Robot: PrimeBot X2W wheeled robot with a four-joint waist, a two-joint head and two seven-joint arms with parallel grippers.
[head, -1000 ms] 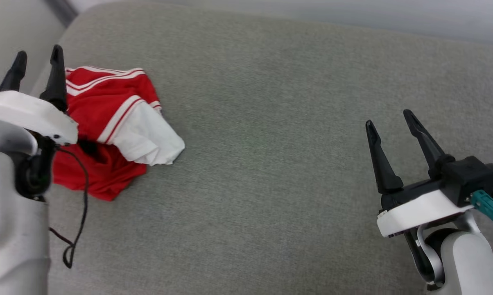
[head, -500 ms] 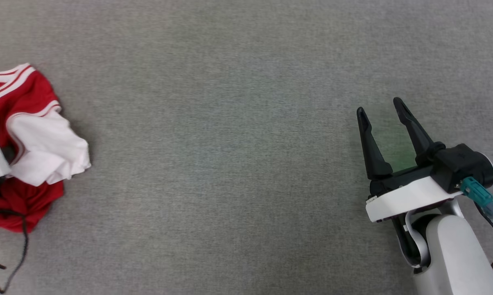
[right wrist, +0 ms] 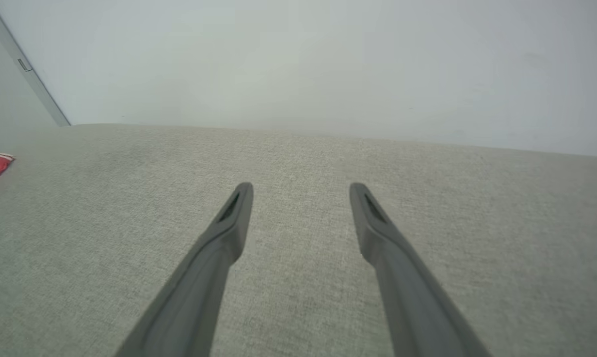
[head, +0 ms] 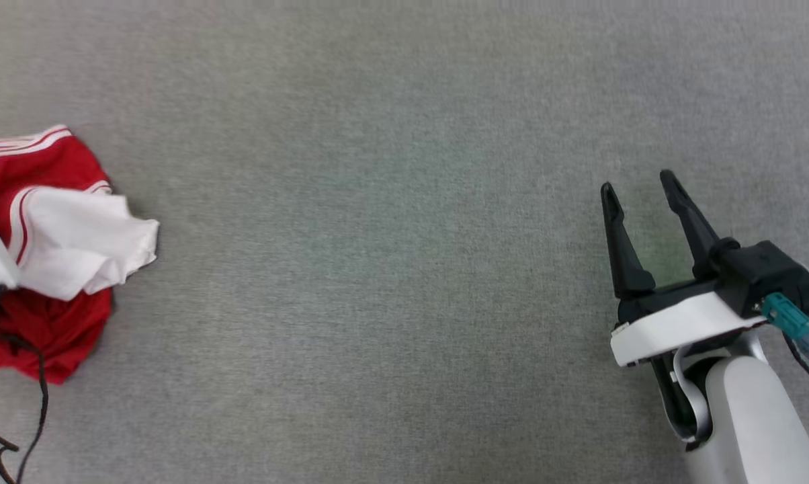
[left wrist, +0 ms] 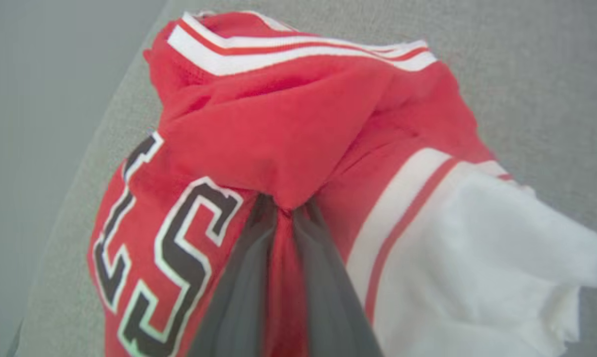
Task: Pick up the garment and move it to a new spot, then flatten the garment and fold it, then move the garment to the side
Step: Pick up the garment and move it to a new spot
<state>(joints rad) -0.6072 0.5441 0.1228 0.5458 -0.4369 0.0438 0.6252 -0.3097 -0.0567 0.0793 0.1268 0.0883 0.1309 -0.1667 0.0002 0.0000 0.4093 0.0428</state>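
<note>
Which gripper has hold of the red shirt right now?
The left gripper: it is pinched shut on a fold of the shirt. The right gripper stands open over the grey surface, holding nothing.

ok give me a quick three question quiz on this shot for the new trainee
1. True or false: the left gripper is clamped on a fold of the shirt.
2. The right gripper is: A) shut on a sleeve, B) open and holding nothing, C) gripping a cup.
3. What colour is the shirt's loose sleeve?

Key: 1 true; 2 B; 3 white.
</note>
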